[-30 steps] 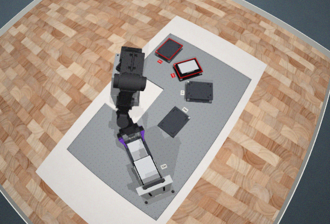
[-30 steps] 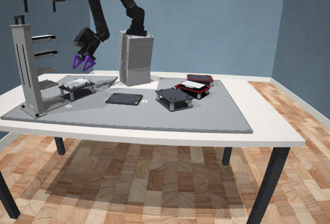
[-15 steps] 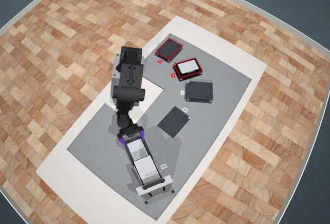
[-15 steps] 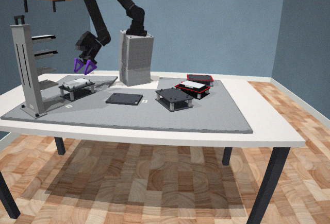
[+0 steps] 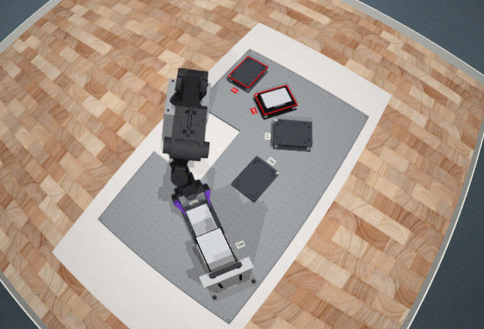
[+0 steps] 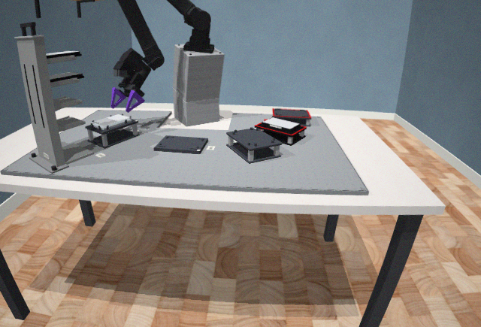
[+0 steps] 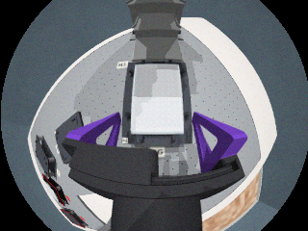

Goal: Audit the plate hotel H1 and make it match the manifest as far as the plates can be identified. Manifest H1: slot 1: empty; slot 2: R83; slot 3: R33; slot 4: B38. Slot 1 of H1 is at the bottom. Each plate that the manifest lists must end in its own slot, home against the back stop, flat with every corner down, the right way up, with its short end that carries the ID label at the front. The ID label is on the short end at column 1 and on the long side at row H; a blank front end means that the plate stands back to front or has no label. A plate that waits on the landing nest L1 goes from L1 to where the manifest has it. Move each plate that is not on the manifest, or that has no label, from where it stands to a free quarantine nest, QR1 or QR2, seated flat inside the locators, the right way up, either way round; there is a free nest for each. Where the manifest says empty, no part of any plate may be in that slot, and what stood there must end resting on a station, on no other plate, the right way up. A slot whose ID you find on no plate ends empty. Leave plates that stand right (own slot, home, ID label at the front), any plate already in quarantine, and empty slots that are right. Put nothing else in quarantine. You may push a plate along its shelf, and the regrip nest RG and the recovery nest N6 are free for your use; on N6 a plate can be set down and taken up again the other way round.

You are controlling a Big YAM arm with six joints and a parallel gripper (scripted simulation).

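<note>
The plate hotel H1 stands at the table's left end. Its two upper shelves each hold a plate, one on the top shelf and one on the shelf below. The two lower shelves look empty. A white-topped plate lies flat on a raised nest in front of the hotel; it also shows from above and in the wrist view. My gripper is open and empty. It hangs a little above the end of this plate that lies away from the hotel, with the purple fingers spread wider than the plate. I cannot read any ID labels on the plates.
Two red-edged quarantine nests lie at the far end: one empty, one holding a white-topped plate. An empty raised dark nest and a flat dark pad lie mid-table. The arm's grey pedestal stands behind.
</note>
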